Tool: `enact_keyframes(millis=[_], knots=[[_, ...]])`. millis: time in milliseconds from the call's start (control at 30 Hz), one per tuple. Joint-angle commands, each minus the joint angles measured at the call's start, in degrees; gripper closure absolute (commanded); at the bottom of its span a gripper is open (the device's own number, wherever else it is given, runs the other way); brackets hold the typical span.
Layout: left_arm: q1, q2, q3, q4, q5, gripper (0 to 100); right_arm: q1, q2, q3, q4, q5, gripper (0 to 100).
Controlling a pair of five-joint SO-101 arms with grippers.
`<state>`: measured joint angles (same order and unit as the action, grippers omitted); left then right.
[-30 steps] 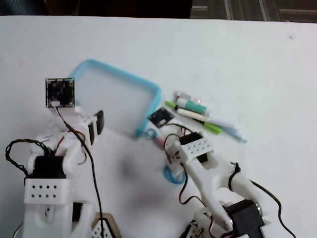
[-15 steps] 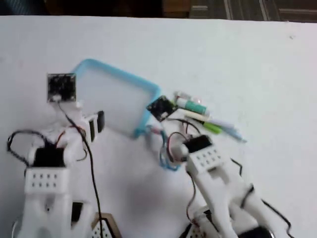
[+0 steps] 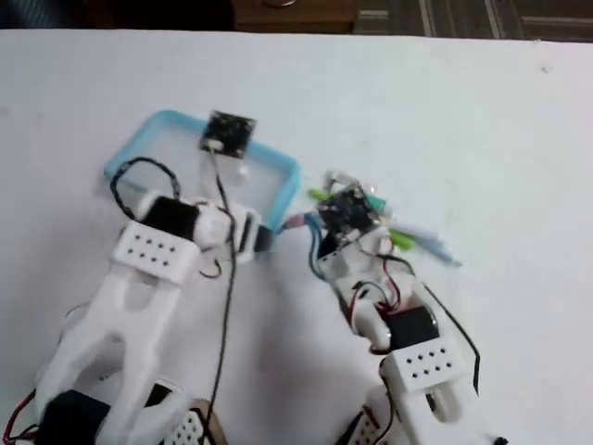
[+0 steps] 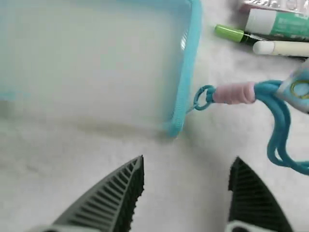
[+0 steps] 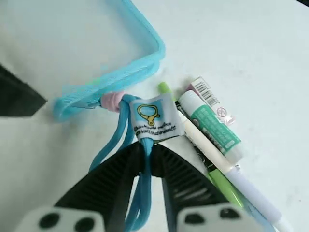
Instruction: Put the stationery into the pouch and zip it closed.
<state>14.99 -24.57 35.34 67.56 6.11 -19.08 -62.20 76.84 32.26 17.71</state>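
On the bench (image 3: 463,111) the pouch (image 3: 171,153) lay flat. The stationery (image 5: 212,128) sat bunched just beside its zip-end corner, long axes roughly in line with the pouch's long edge. Nearest the pens, the right tool (image 5: 150,154) was clamped on the zip strap (image 5: 145,121). The left tool (image 4: 188,162) hovered with jaws apart off that same corner, arm stretched low.

White table (image 3: 482,111); dark wooden furniture (image 3: 296,14) beyond far edge.

free: table (image 4: 72,150) between left claw (image 4: 188,162) and pouch (image 4: 96,63) | obstacle: strap (image 4: 279,125) alongside
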Motion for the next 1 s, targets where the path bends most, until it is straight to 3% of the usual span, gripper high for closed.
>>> enact_keyframes(millis=[0,100,300,400,567,633,800,967], knots=[[1.98,-0.22,4.31,-3.52,0.70,64,3.03,-1.27,4.04,-9.27,-0.09,98.2],[1.71,-0.48,8.88,-4.40,0.09,63,3.47,-1.27,8.97,-17.45,-4.66,98.2],[1.71,-0.22,13.10,-8.53,1.23,63,4.18,-1.27,18.73,-34.33,-23.65,98.2],[1.10,-0.22,13.36,-10.37,1.14,63,4.09,-0.84,19.60,-34.95,-24.88,98.1],[-5.76,0.04,13.36,-13.27,0.88,68,4.09,-0.75,19.60,-34.42,-24.88,98.1],[-6.90,1.89,12.92,-14.59,-2.02,69,3.82,-0.75,19.60,-34.42,-24.88,98.1],[-5.05,10.86,6.68,-15.12,-3.34,69,3.56,-1.27,19.60,-34.51,-24.88,98.1],[2.86,13.32,-0.35,-11.16,-3.87,69,2.42,-1.10,19.60,-34.42,-24.79,98.1]])
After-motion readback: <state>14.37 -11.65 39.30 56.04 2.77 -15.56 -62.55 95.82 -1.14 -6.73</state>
